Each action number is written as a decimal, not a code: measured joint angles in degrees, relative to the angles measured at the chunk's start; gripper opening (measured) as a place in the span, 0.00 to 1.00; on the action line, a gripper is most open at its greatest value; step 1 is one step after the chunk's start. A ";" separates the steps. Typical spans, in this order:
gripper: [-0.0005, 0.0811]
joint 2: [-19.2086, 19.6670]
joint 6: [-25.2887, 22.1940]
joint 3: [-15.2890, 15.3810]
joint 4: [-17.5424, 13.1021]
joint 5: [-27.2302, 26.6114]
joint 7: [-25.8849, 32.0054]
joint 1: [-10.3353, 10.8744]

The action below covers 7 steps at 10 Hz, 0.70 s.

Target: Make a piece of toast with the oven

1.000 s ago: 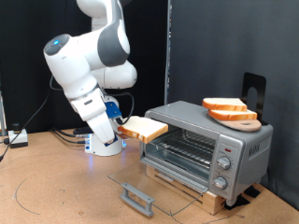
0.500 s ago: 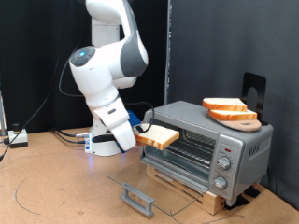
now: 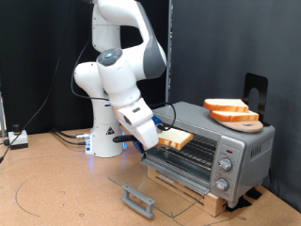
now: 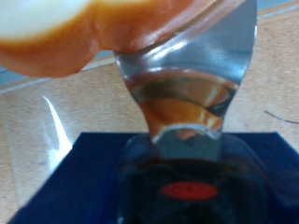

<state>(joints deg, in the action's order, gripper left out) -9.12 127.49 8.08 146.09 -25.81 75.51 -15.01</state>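
My gripper [image 3: 153, 140] is shut on a spatula that carries the piece of toast [image 3: 175, 140], a pale slice with a golden-brown crust, and holds it level at the mouth of the oven [image 3: 209, 149], just entering over the wire rack. The oven's glass door [image 3: 155, 185] lies dropped open in front. In the wrist view the toast [image 4: 103, 33] fills the upper part, blurred and very close, above the spatula's metal blade [image 4: 192, 89].
Two more bread slices [image 3: 228, 110] lie on a round wooden board [image 3: 246, 123] on top of the oven. The oven's knobs [image 3: 224, 169] face front at the exterior view's right. Cables [image 3: 66, 137] trail on the wooden table by the arm's base.
My arm has swung towards the exterior view's right, carrying the toast from open air in front of the oven to the oven's opening.
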 joint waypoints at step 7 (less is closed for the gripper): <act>0.49 -5.91 13.09 5.80 5.71 -4.00 1.19 4.43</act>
<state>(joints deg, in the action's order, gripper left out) -15.03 140.58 13.88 151.80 -29.81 76.70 -10.58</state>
